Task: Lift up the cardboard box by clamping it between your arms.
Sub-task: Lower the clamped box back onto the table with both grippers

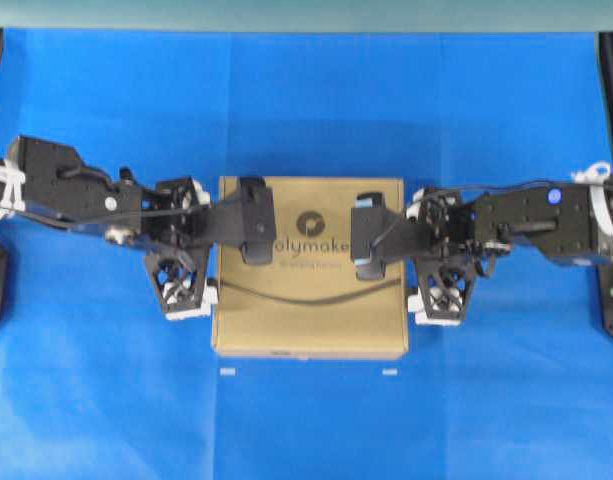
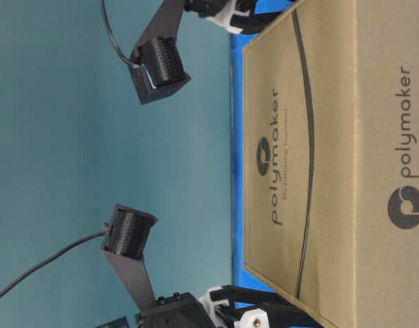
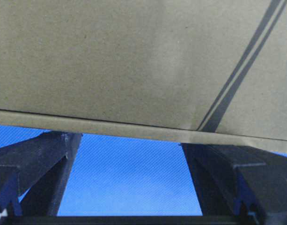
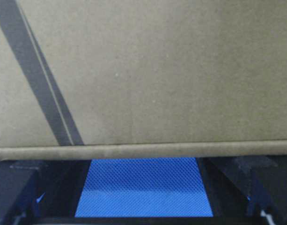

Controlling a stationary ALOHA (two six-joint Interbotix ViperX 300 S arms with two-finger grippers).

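The cardboard box (image 1: 311, 300) is flat, square and brown, with dark "polymaker" lettering, a round logo and a curved dark line. It sits mid-table between the two black arms. My left gripper (image 1: 209, 245) is open, its two fingertips against the box's left side. My right gripper (image 1: 414, 245) is open, its fingertips against the box's right side. In the left wrist view the box edge (image 3: 134, 129) crosses just above the spread fingers (image 3: 45, 164). The right wrist view shows the opposite edge (image 4: 143, 151). Whether the box (image 2: 318, 171) is off the cloth, I cannot tell.
A blue cloth (image 1: 306, 100) covers the table. Two small white marks (image 1: 226, 372) lie on the cloth just in front of the box. Both wrist camera housings (image 1: 256, 220) overhang the box's top. Dark arm bases stand at the far left and right edges.
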